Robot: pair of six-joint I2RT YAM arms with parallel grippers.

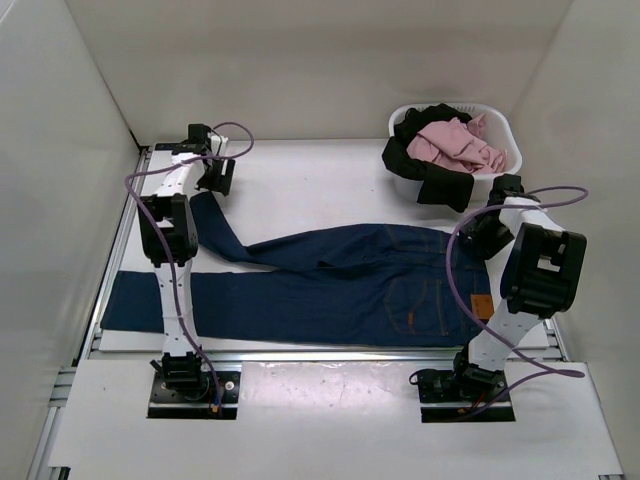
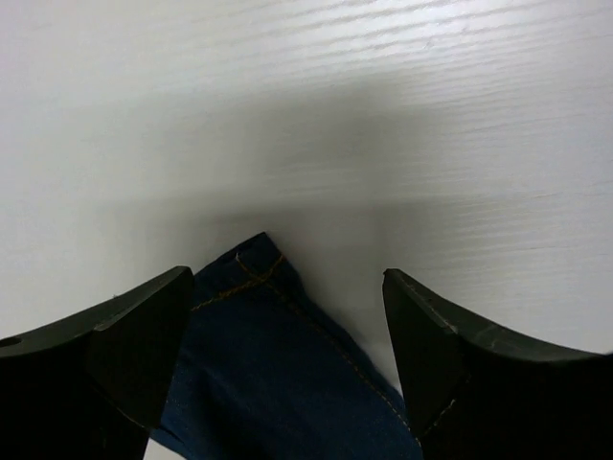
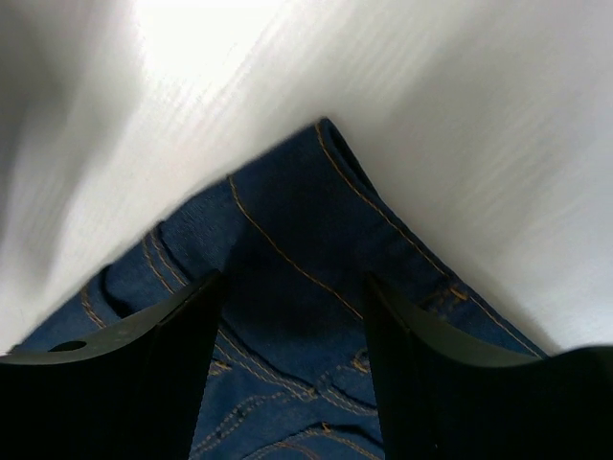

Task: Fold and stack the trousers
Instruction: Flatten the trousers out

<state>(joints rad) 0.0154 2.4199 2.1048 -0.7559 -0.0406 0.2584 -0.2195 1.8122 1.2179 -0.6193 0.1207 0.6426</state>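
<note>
The dark navy trousers [image 1: 340, 285] lie spread flat on the white table, waist to the right. One leg runs left along the front. The other leg bends back-left towards my left gripper [image 1: 218, 180]. In the left wrist view that gripper [image 2: 285, 292] is open, and the leg's hem corner [image 2: 273, 369] with tan stitching lies between its fingers. My right gripper [image 1: 488, 228] is at the waist's far right corner. In the right wrist view it [image 3: 292, 283] is open over the waistband corner [image 3: 297, 230], with the fingers on either side of it.
A white laundry basket [image 1: 505, 130] holding pink clothes [image 1: 458, 143] and a black garment [image 1: 425, 170] that hangs over its rim stands at the back right, close behind the right gripper. White walls enclose the table on three sides. The front leg's hem [image 1: 118, 300] reaches the table's left edge.
</note>
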